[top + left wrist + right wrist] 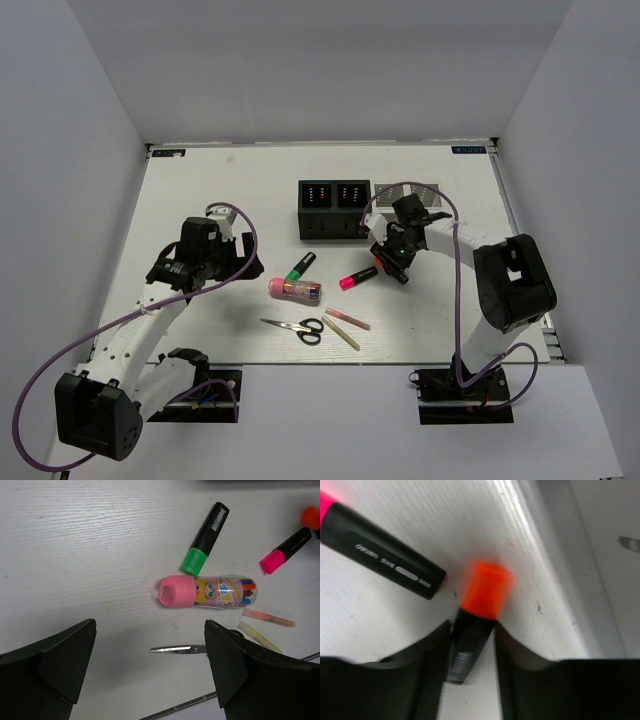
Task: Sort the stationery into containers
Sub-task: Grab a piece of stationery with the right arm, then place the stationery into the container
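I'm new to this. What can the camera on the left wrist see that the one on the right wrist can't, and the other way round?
Only the left wrist: the green-capped marker, the pink tube, the scissors, two thin sticks, and the left gripper, open and holding nothing.
Only the right wrist: the right gripper closing on the black body of the orange-capped marker.
Both: the pink-capped marker, and the orange cap, which just peeks in at the top right corner of the left wrist view.

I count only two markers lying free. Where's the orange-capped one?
Right wrist view: the right gripper is closing on the orange-capped marker, beside the pink-capped marker, right of centre.
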Available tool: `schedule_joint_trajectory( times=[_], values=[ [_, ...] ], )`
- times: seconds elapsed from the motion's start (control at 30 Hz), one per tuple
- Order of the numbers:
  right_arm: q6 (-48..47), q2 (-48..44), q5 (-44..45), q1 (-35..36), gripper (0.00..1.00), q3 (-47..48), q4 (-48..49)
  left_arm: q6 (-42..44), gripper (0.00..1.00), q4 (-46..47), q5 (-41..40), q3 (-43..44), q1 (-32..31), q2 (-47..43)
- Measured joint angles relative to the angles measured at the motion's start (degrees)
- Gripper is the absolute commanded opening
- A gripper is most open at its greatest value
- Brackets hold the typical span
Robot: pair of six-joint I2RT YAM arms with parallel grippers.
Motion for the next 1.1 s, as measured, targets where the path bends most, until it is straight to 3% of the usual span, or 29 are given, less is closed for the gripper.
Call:
schedule_joint_trajectory(
  times=[0.13,0.3,0.43,0.67,0.87,1.1],
  values=[
    [1.5,-0.2,1.5,0.0,0.16,-0.7,2.0,0.0,1.00,0.0,0.0,0.0,0.0,0.0],
    [2.7,-2.6,3.6,0.1,0.00,-3.8,5.4,0.2,1.00,0.0,0.0,0.0,0.0,-0.1],
    [2.9,-5.4,4.9,0.0,0.00,-6.5,5.9,0.2,1.00,-0.1,0.0,0.0,0.0,-0.1],
    [3.8,-13.8,3.3,-0.3,0.00,-6.4,-1.4,0.2,1.00,-0.2,0.0,0.0,0.0,-0.1],
    [3.5,-19.7,4.3,-0.3,0.00,3.3,-3.5,0.2,1.00,-0.2,0.0,0.0,0.0,-0.1],
    [-3.8,-20.1,16.3,-0.3,0.00,11.5,-3.1,0.2,1.00,-0.2,-0.1,0.0,0.0,-0.1]
  ],
)
